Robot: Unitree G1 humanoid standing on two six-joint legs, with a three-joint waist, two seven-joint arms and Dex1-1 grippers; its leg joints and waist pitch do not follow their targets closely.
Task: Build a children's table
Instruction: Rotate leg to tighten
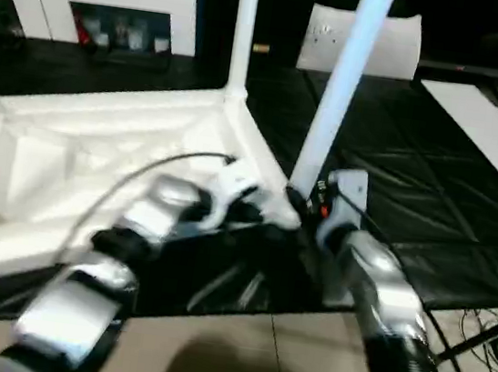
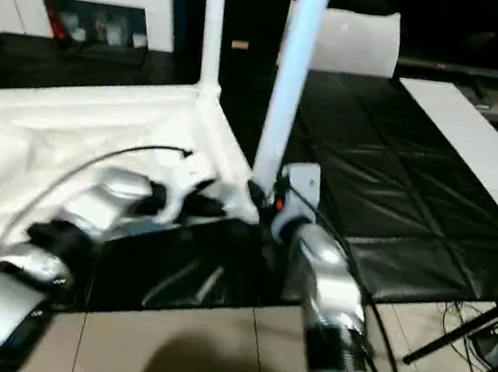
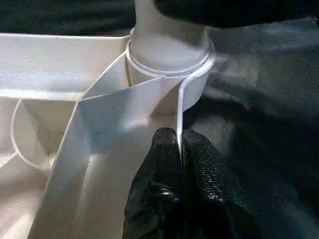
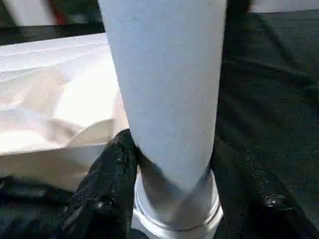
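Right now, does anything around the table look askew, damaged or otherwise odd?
One thing: the leg held by the right pincer leans to one side from its corner socket, while the far-corner leg stands upright. It may not be fully seated. No damage shows.

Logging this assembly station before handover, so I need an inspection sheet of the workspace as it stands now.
Surface: black padded cover on a raised table, pale floor tiles nearer the robot.
Job's things: white plastic table top lying ribbed side up; one white tubular leg upright at the far corner; a second white leg standing in the near corner socket.
Clutter: flat whitish plastic bag behind.
Grippers: left gripper jaws pinched on the top's thin rim; right gripper jaws around the second leg's base.
Cables: black cable over the left forearm.
Surroundings: white shelf unit.
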